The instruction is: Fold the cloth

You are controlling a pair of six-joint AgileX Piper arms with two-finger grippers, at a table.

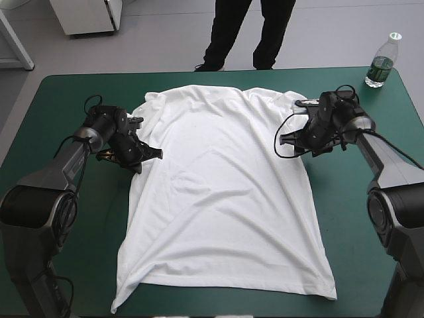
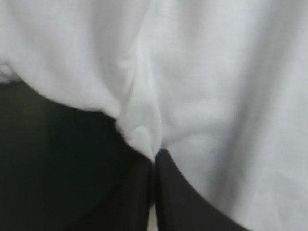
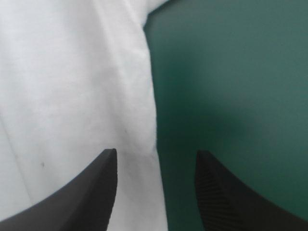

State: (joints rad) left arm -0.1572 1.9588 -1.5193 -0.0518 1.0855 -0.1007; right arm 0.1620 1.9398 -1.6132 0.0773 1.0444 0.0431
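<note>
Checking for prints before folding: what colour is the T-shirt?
The T-shirt is plain white; best seen in high view.

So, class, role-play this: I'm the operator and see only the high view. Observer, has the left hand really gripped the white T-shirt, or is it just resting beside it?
Observer: Gripped. The left wrist view shows the left hand shut, a small fold of the white short-sleeved T-shirt pinched between its fingers.
Operator: And the other arm?
Observer: The right hand is open, its black fingers standing apart.
Operator: Where is the cloth's edge there?
Observer: It runs between them: one finger above cloth, the other above the teal-green table cover.
</note>
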